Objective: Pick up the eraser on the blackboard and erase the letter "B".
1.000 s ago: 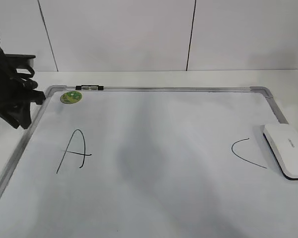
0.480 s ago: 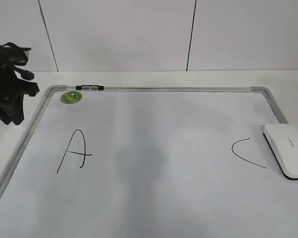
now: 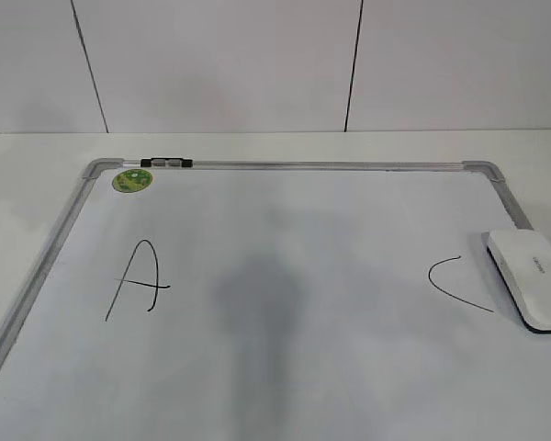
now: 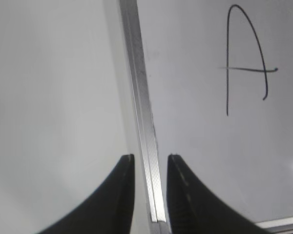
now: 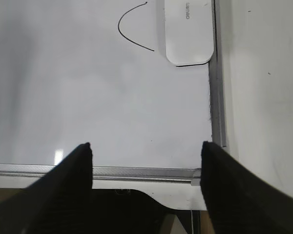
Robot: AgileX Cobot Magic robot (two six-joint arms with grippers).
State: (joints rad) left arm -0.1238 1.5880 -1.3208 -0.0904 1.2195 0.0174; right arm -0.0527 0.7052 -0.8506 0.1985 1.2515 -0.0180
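Above blackboard [image 5: 112, 107] — right tool [image 5: 146, 151] wide, empty

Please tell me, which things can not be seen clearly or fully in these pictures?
- The letter "B": no view shows it on the blackboard.
- The eraser: the exterior view's right edge cuts it; the lettering is too small to read.
- Both arms: outside the exterior view, except the left gripper's tip.
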